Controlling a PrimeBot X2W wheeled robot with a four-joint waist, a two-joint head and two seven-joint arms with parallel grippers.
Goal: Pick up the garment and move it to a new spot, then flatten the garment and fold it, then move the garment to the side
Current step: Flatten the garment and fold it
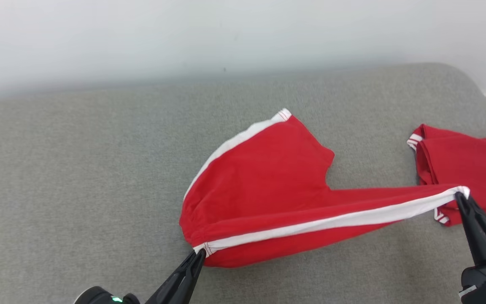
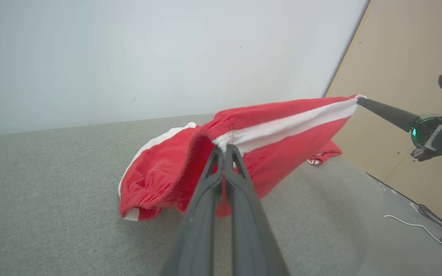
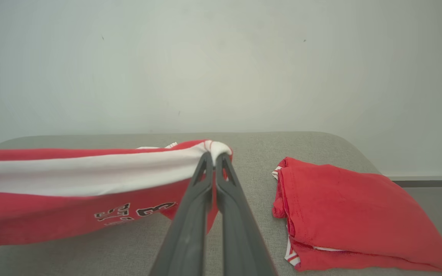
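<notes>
The dark left end effector [image 1: 200, 253] and right end effector [image 1: 461, 196] gripped the limp red white-striped cloth garment [image 1: 264, 177]. The hemmed ends of its white stripe [image 1: 319, 221] seemed the safest holds.

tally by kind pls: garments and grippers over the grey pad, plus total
Red garments: 2 (shorts held taut, folded garment at the robot's right)
Grippers: 2 (left gripper, right gripper, both shut on the shorts)
Total: 4
</notes>
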